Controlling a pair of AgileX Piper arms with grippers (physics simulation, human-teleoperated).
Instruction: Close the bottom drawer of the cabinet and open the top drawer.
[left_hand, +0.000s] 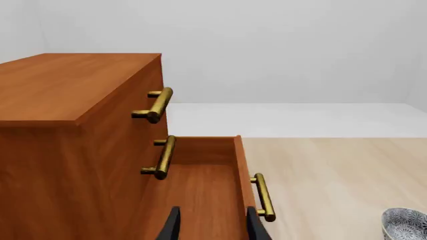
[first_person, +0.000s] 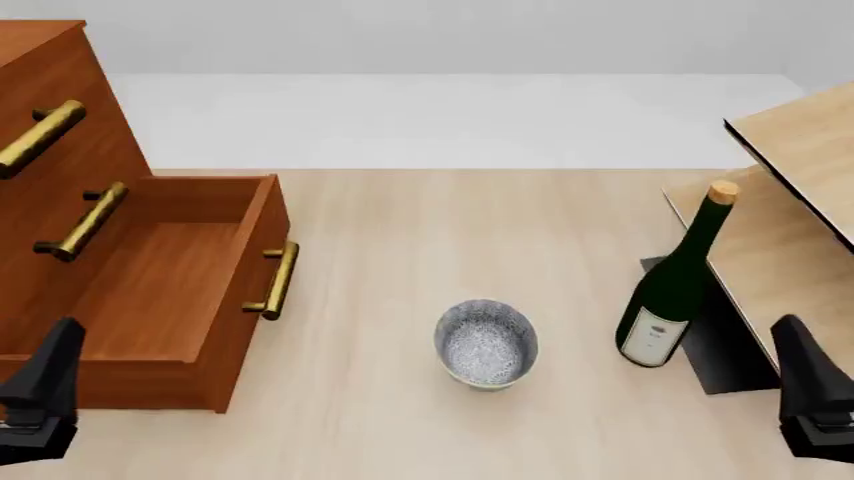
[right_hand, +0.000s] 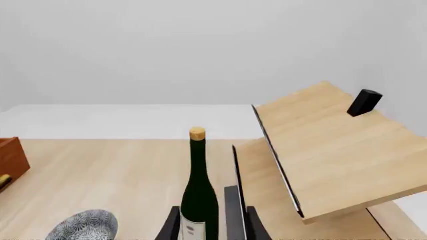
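The reddish-brown cabinet (first_person: 60, 70) stands at the table's left. Its bottom drawer (first_person: 254, 250) is pulled far out and empty inside, its brass handle (first_person: 274, 280) facing the table's middle. The top drawer (first_person: 80, 110) sits flush and shut; its handle (first_person: 40, 135) is above the middle one. My left gripper (first_person: 54, 360) hovers open at the near left, over the open drawer's near corner and touching nothing. In the left wrist view its fingers (left_hand: 172, 225) straddle the open bottom drawer (left_hand: 200, 185), below the top drawer (left_hand: 127, 102). My right gripper (first_person: 801, 360) is open at the near right.
A speckled bowl (first_person: 487, 343) sits mid-table, right of the open drawer. A green wine bottle (first_person: 674, 280) with a cork stands upright further right, ahead of my right gripper (right_hand: 213, 227). A pale wood shelf unit (first_person: 801, 200) fills the right edge, with a small black block (right_hand: 363, 102) on top.
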